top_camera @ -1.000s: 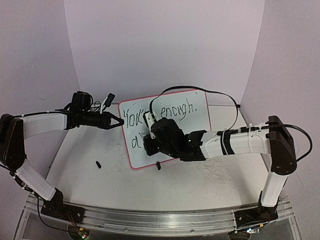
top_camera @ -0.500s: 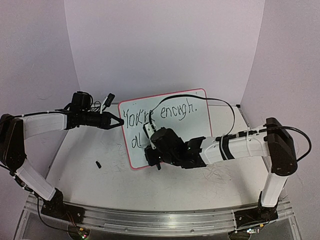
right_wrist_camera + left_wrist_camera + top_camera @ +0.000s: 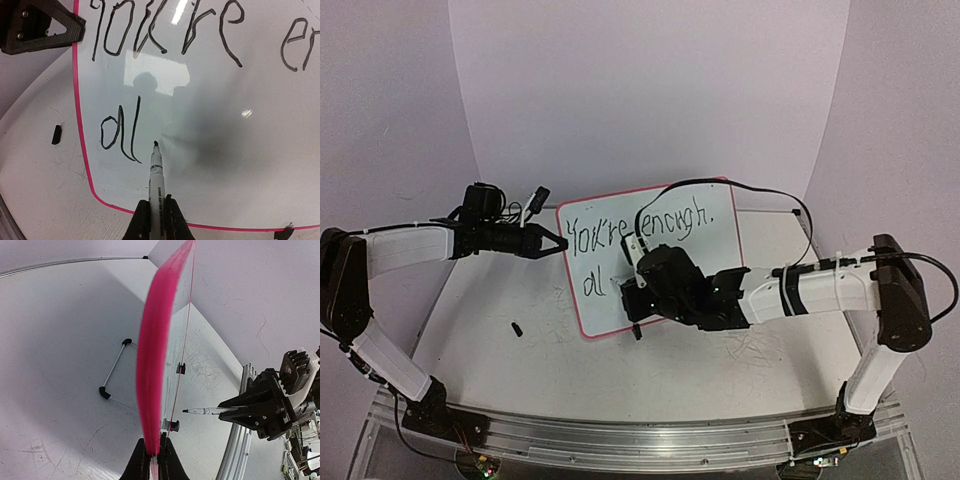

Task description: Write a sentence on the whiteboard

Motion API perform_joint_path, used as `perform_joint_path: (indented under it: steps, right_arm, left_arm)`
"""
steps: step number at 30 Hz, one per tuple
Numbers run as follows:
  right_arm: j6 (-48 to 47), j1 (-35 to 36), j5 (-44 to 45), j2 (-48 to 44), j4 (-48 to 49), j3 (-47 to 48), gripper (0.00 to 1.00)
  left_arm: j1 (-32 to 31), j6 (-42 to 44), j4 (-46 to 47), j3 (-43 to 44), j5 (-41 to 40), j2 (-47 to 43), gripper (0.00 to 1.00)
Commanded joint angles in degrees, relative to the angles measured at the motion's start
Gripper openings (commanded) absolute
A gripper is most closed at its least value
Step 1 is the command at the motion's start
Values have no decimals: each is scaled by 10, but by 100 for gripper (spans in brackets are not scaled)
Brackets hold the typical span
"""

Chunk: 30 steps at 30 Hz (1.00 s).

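The whiteboard stands propped on the table, red-pink rimmed. The sentence on it reads "You're enough." in black, with "al" on a second line below. My left gripper is shut on the board's left rim, its fingertips pinching the pink edge. My right gripper is shut on a white marker. The marker's black tip points at the board just right of the "l". In the left wrist view a small gap shows between the marker and the board's face.
A black marker cap lies on the table left of the board. Behind the board is its wire stand, and black clip feet sit at its lower edge. A metal rail runs along the near edge. Backdrop walls close in behind.
The "l" after the "a" has been written. My right gripper has moved a little right with the marker. The left gripper has stayed on the rim.
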Motion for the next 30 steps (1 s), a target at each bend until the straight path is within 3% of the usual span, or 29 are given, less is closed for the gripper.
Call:
perform_joint_path:
  steps: [1, 10, 30]
  right_arm:
    - [-17, 3, -5, -1, 17, 27, 0]
    - [-6, 2, 52, -34, 26, -6, 0]
    - [-13, -9, -10, 11, 50, 8, 0]
  left_arm:
    - [-10, 22, 0, 16, 0, -4, 0]
    - [-11, 23, 0, 17, 0, -3, 0]
    - [-10, 25, -2, 18, 1, -3, 0]
